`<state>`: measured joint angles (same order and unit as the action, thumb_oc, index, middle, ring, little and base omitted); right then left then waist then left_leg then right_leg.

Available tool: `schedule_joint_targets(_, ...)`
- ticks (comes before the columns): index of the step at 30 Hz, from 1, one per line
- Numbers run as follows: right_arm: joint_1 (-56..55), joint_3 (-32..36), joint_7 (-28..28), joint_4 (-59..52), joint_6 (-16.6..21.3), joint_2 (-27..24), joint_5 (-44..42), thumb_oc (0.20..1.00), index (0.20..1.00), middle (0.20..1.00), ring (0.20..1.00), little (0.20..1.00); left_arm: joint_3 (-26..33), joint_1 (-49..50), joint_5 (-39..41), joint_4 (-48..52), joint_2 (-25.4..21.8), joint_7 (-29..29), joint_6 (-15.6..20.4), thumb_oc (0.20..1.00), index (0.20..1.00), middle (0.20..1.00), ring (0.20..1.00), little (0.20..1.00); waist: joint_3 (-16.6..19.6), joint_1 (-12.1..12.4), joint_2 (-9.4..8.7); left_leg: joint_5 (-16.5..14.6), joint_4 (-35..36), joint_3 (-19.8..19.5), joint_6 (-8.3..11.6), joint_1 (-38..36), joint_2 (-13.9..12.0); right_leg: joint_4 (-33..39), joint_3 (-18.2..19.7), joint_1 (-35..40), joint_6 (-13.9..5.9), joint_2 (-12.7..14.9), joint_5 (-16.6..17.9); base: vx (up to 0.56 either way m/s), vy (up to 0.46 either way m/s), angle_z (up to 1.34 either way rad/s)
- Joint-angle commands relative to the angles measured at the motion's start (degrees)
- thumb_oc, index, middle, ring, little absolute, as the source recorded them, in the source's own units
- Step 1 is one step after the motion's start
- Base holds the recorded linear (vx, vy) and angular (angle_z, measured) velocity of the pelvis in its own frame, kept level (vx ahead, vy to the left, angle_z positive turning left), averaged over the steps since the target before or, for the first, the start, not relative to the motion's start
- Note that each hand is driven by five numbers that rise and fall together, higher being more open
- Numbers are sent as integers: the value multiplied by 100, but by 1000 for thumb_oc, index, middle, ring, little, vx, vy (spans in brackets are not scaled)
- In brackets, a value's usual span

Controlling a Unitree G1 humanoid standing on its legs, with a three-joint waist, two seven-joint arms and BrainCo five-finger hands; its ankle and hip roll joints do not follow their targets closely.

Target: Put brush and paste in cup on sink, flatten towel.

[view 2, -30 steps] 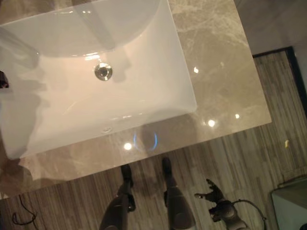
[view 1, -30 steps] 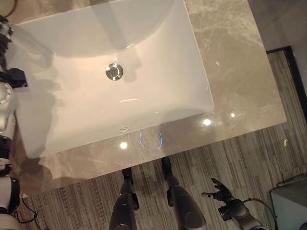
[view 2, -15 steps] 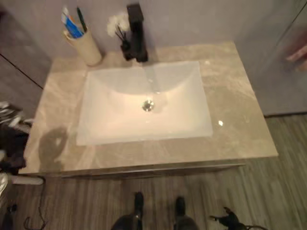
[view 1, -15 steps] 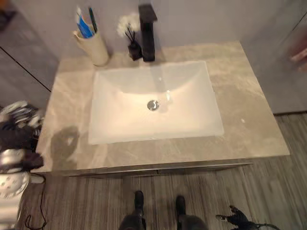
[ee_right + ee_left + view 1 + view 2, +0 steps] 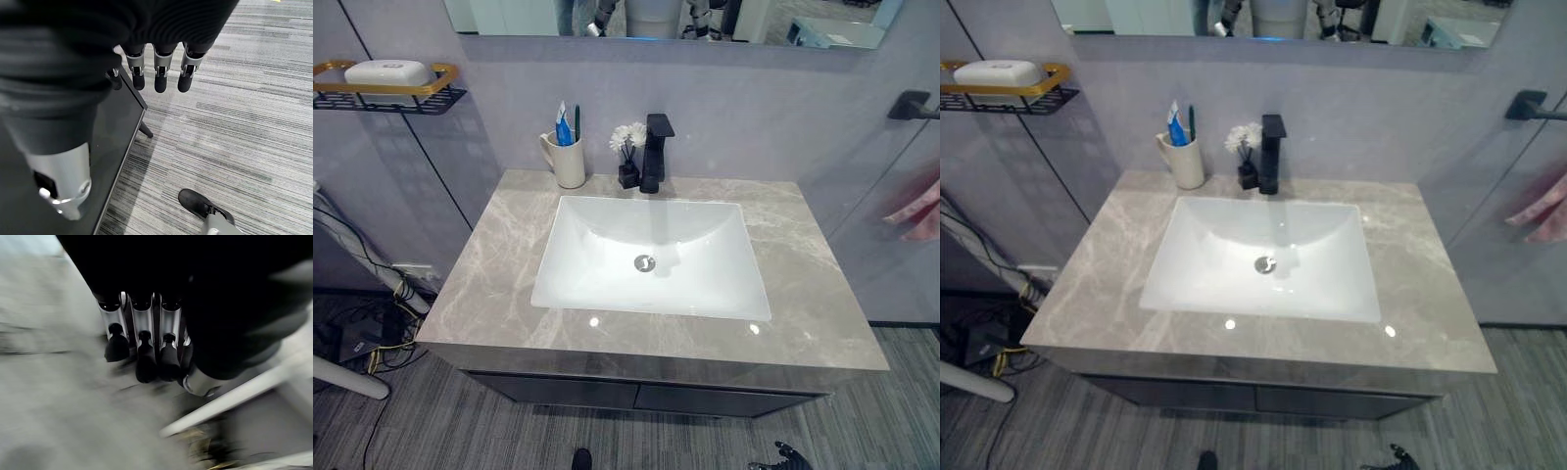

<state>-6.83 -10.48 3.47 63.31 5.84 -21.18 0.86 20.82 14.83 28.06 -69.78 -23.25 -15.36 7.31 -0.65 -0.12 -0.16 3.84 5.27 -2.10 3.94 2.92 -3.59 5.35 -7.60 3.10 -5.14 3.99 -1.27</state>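
The head camera has lifted to show the whole vanity: brush and paste stand in the cup behind the sink, while both hands, left hand moving fast with fingers nearly closed and right hand hanging relaxed, are empty, so flattening the pink towel calls for reaching right with straight fingers.

Cream cup, white sink, grey-veined marble counter, black tap, pink towel

Right hand empty, fingers hanging relaxed above striped floor.

Grey marble countertop holds white sink basin. Along back edge: cream cup, small dark vase, black tap.
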Motion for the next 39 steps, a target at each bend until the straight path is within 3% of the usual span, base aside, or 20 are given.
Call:
schedule_joint_targets(1,-53,-226,145,-870,100,-435,275,1000,1000,1000,1000,1000,-1116,-324,-1570,835,272,360,113,200,200,200,200,200,-267,-249,-63,-487,-470,422,-112,-452,83,-116,370,-89,-38,66,284,-20,5,-11)
schedule_joint_targets(3,-112,-203,100,-1070,166,-481,209,1000,1000,1000,1000,1000,-1248,-274,-1637,1021,340,427,146,200,200,200,200,200,-277,-265,-85,-514,-706,406,-117,-316,109,-132,413,-138,-24,64,298,-116,-17,-27)
schedule_joint_targets(4,-70,-184,113,-1375,348,-565,-178,1000,1000,1000,1000,1000,-2406,-419,-2241,1760,360,686,295,200,200,200,200,200,-520,-339,-158,-724,-1422,226,-105,36,231,-230,573,-239,12,60,313,-235,-22,-32)
schedule_joint_targets(6,-21,-211,127,-1308,394,-564,-258,1000,1000,1000,1000,1000,-2573,-459,-2239,1993,346,766,299,200,200,200,200,200,-580,-307,-185,-783,-1576,-69,-107,132,313,-265,706,-318,32,29,330,-162,4,-22)
schedule_joint_targets(7,28,-243,152,-1203,384,-562,-298,1000,1000,1000,1000,1000,-2816,-454,-2242,2303,342,836,325,200,200,200,200,200,-658,-261,-181,-836,-1706,-467,-113,143,419,-325,833,-349,41,-8,337,-176,111,-34)
schedule_joint_targets(8,135,-269,205,-1221,354,-591,-291,1000,1000,1000,1000,1000,-3215,-633,-2301,2778,335,1041,326,200,200,200,200,200,-733,-281,-157,-1014,-1895,-1174,-163,117,694,-543,1211,-588,-26,-45,411,-177,112,-99)
schedule_joint_targets(9,137,-266,205,-1222,353,-588,-291,1000,1000,1000,1000,1000,-3216,-638,-2300,2780,332,1042,324,200,200,200,200,200,-721,-285,-170,-981,-1876,-1176,-163,136,709,-542,1210,-612,-32,-29,424,-288,354,-162)
schedule_joint_targets(11,230,14,252,-1333,316,-498,-521,1000,1000,1000,1000,1000,-3760,-1079,-2753,2974,151,1261,379,200,200,200,200,200,-795,-625,-81,-1332,-1713,-509,-503,16,894,-720,1915,-1286,-403,122,832,-375,514,-133)
schedule_joint_targets(14,207,113,272,-1680,352,-411,-613,1000,1000,1000,1000,1000,-4002,-1350,-3086,2917,105,1205,411,200,200,200,200,200,-889,-741,-50,-1325,-1550,70,-591,18,995,-556,2173,-1632,-687,276,1206,-266,301,-142)
schedule_joint_targets(16,235,158,349,-1801,351,-352,-581,1000,1000,1000,1000,1000,-4033,-1457,-3145,2878,146,1107,401,200,200,200,200,200,-965,-693,11,-1259,-1360,440,-587,-29,906,-429,1656,-1847,-688,416,1303,-246,168,-115)
schedule_joint_targets(18,236,151,397,-2008,337,-309,-519,1000,1000,1000,1000,1000,-3919,-1475,-3042,2899,221,1046,336,200,200,200,200,200,-1072,-565,119,-1058,-1205,739,-572,-12,752,-767,493,-2046,-576,624,1063,-299,127,-156)
schedule_joint_targets(19,186,126,415,-1995,329,-277,-502,1000,1000,1000,1000,1000,-3912,-1485,-3016,2901,258,1052,307,200,200,200,200,200,-1077,-573,169,-923,-1056,856,-594,-22,690,-1032,258,-1966,-501,609,876,-316,131,-167)
schedule_joint_targets(21,5,37,379,-2006,311,-240,-377,1000,1000,1000,1000,1000,-3821,-1395,-2917,2970,274,1048,274,200,200,200,200,200,-981,-511,228,-648,-664,1296,-635,-119,538,-1681,153,-1526,-376,310,422,-231,69,-136)
schedule_joint_targets(23,-28,16,370,-1977,296,-224,-342,1000,1000,1000,1000,1000,-3783,-1367,-2852,2995,279,1058,259,200,200,200,200,200,-925,-444,244,-535,-545,1441,-644,-111,472,-1877,62,-1388,-329,226,245,-131,-16,-122)
schedule_joint_targets(25,-21,-9,397,-1958,293,-198,-273,1000,1000,1000,1000,1000,-3713,-1325,-2714,3034,291,1049,237,200,200,200,200,200,-823,-289,281,-358,-415,1846,-636,-41,296,-2175,-496,-999,-262,266,-105,-174,-77,-119)
schedule_joint_targets(27,37,-52,423,-2084,295,-180,-239,1000,1000,1000,1000,1000,-3563,-1240,-2532,3033,325,1003,248,200,200,200,200,200,-657,-106,121,-392,-350,2349,-566,0,199,-2062,-998,-523,-407,424,-209,-105,-131,-118)
schedule_joint_targets(29,82,-74,443,-2118,289,-183,-217,1000,1000,1000,1000,1000,-3516,-1233,-2387,3016,344,1000,259,200,200,200,200,200,-615,-84,64,-374,-355,2517,-517,29,145,-1653,-1105,-375,-411,397,-214,-81,-136,-109)
schedule_joint_targets(32,6,-99,434,-2314,285,-248,-133,1000,1000,1000,1000,1000,-3436,-1222,-2053,2953,368,1083,305,200,200,200,200,200,-595,-83,1,-326,-447,2660,-447,49,40,-1261,-788,-327,-383,205,-227,-28,-146,-104)
schedule_joint_targets(36,-129,-96,441,-2601,350,-497,51,1000,1000,1000,1000,1000,-3396,-1315,-1825,2824,406,1096,385,200,200,200,200,200,-752,-104,-108,-259,-1160,2169,-346,413,-63,-800,-255,-237,-72,-88,-110,-35,-251,-69)
schedule_joint_targets(39,6,-242,496,-2465,390,-611,252,1000,1000,1000,1000,1000,-3460,-1386,-1922,2659,487,974,417,200,200,200,200,200,-843,67,-114,-307,-1520,738,-276,668,492,-681,235,-192,3,-216,-46,42,-114,-66)
